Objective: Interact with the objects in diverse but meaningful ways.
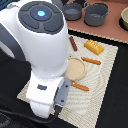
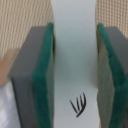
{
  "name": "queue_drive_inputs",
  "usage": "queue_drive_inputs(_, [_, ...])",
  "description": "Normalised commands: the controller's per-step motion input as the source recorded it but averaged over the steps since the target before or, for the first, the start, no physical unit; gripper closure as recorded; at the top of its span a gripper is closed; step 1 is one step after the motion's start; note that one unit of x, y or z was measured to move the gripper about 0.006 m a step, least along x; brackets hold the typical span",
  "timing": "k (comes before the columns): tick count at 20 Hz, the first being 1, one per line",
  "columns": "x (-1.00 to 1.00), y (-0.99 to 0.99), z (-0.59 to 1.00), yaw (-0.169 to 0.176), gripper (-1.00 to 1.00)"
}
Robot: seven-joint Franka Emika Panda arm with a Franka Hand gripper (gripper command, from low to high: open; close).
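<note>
Hand of mine clamps the white fish piece near the plate; next, I judge, placing it there.

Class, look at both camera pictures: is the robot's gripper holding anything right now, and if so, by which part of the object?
Yes. The gripper is closed on the white flat fish-like piece, its green pads pressing the piece's two opposite edges at its narrow middle.

On the placemat we see the plate centrally, the bread block farther right, the sausage stick behind the plate, pots beyond the mat.
</note>
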Motion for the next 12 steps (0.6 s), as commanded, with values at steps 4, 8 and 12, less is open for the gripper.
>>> queue_drive_inputs(4, [0.02,0.0,-0.04,0.008,-1.0])
queue_drive_inputs(8, [0.02,-0.04,-0.18,0.0,-1.0])
queue_drive_inputs(12, [0.03,0.1,0.08,0.0,-1.0])
